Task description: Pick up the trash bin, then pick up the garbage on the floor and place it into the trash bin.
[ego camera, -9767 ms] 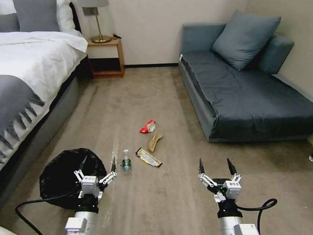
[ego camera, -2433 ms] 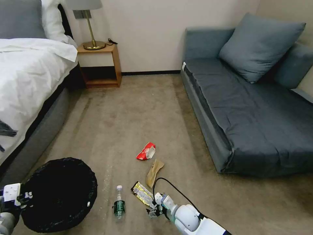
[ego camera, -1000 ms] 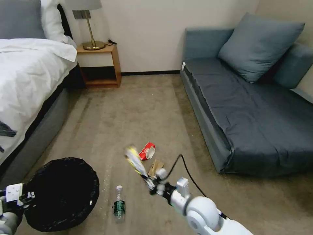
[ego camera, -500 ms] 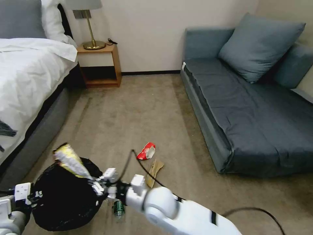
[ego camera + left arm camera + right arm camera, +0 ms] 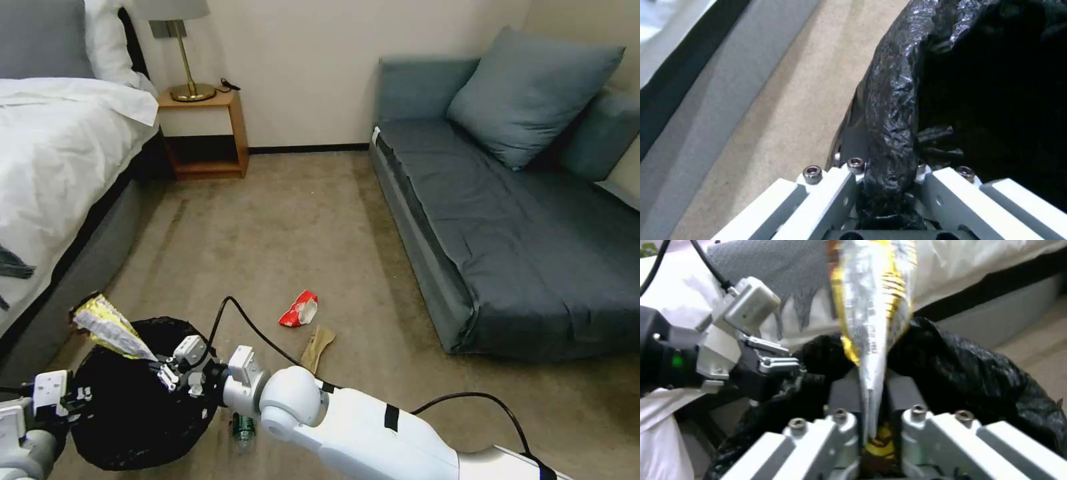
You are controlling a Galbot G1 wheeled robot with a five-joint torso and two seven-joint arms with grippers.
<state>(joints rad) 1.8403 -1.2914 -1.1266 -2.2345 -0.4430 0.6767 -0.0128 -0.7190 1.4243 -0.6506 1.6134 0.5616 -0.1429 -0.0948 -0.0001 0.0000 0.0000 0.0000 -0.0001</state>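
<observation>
While the trash bin (image 5: 133, 407) is held at the robot's 10 o'clock, low beside the grey bed base (image 5: 73, 293), its mouth is crossed by the right arm, which is reached over from 4 o'clock. The bed (image 5: 47, 167) is seen at 10 to 11 o'clock, the wooden nightstand (image 5: 203, 133) with a brass lamp (image 5: 187, 80) at 11 o'clock against the wall, and the grey-blue sofa (image 5: 520, 220) at 1 to 2 o'clock. On the carpet (image 5: 280, 220) at 12 o'clock, the red-and-white snack bag (image 5: 300, 310) is lying, with the tan paper wrapper (image 5: 317, 347) just nearer than it. The clear bottle (image 5: 241, 427) is largely hidden under the right arm, only its green label being seen, just beside the bin. A black cable (image 5: 247, 327) is looped above the arm.

The yellow-brown candy wrapper (image 5: 107, 327) is held by one end in the slightly open right gripper (image 5: 163, 370), the fingers (image 5: 842, 396) being now opened at its two sides. The rest of the wrapper is stuck out beyond the fingertips, above the bin's far rim, toward the bed. The left gripper (image 5: 77, 400) is clamped onto the bin's rim, the bunched black bag (image 5: 891, 133) being squeezed between its closed fingers (image 5: 853, 136), one finger outside the rim and the other inside.
</observation>
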